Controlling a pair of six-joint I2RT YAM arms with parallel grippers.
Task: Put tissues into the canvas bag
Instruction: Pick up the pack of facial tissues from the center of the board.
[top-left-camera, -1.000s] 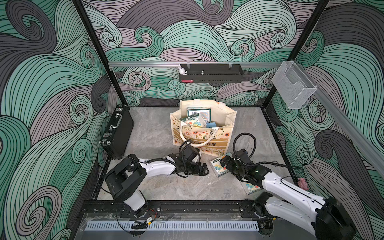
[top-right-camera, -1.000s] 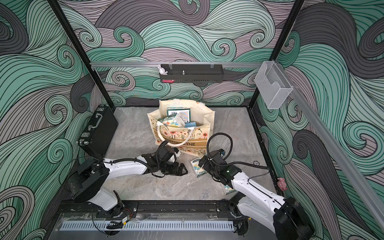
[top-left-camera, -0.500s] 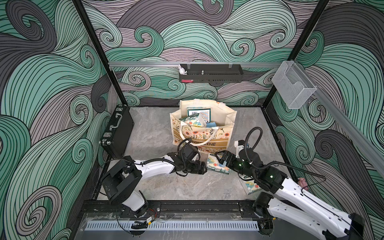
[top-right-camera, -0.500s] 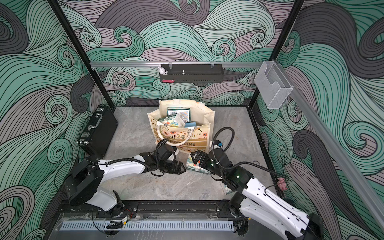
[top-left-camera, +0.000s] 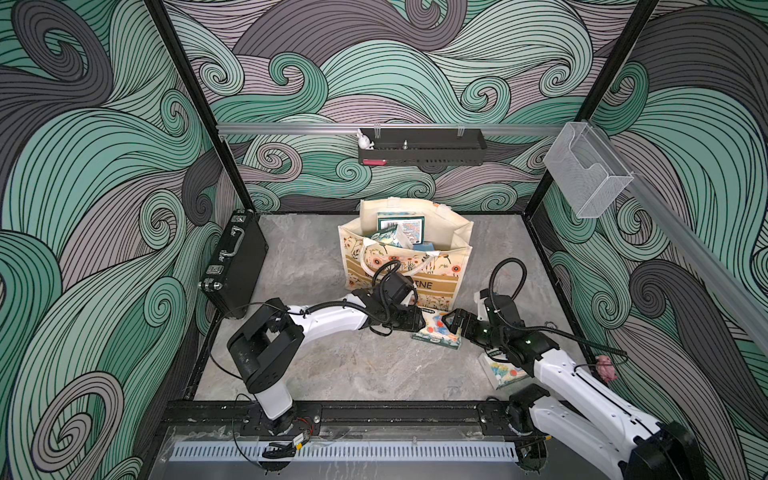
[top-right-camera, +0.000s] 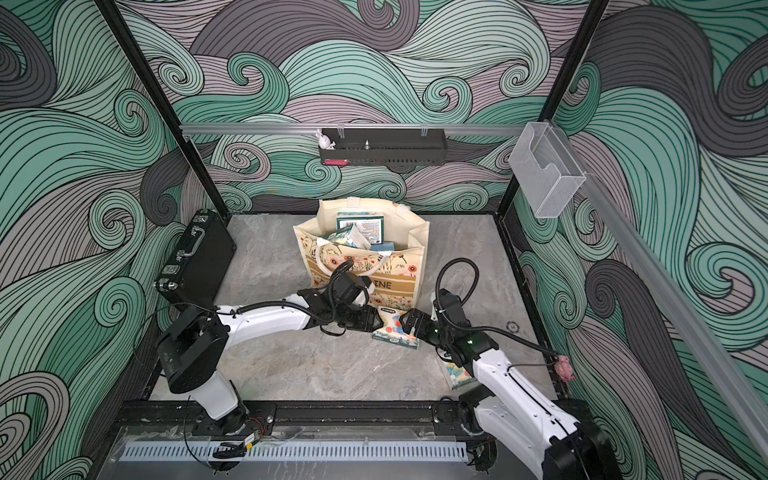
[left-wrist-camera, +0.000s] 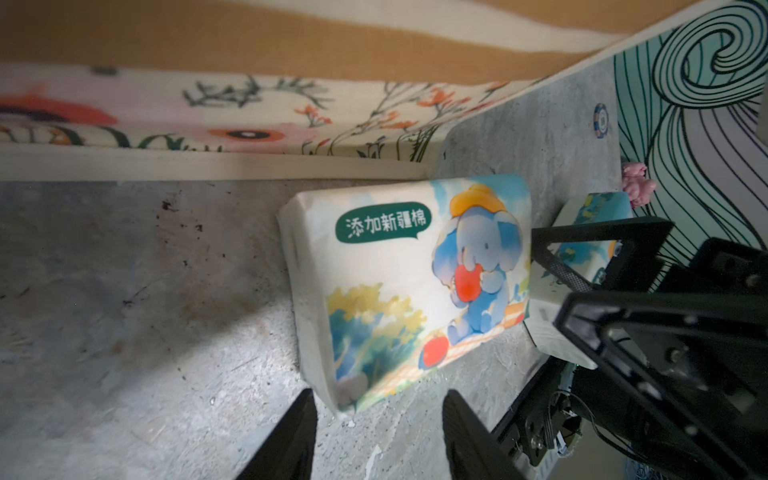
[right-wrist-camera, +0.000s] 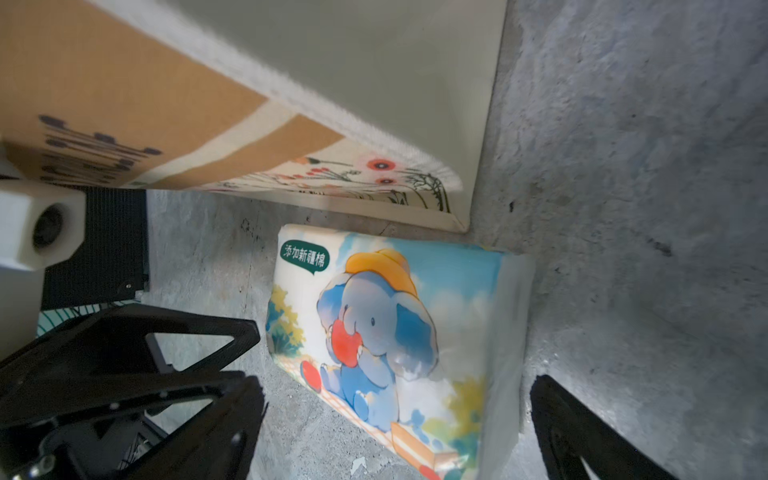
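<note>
While several wrapped tissue packs (top-left-camera: 392, 237) already sit inside the cream floral-print canvas tote bag (top-left-camera: 453, 257), a soft light-blue elephant-print tissue pack (top-left-camera: 436, 330) lies on the grey counter (top-left-camera: 332, 374), just beside the bag's base at its 5 o'clock. Left jaws part-spread just short of it; right jaws spread wide astride it; neither pinches. A floral-print pack (top-left-camera: 505, 372) lies at 4 o'clock from it, under the right arm. Judged: at least two packs left.

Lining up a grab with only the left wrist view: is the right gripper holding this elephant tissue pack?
Observer: No. The right gripper is wide open at the end of the elephant pack, gripping nothing.
Operator: Is the bag upright?
Observer: Yes, the bag stands upright with its mouth open.
Operator: Anything inside?
Observer: Several other packs poke up inside it.
</note>
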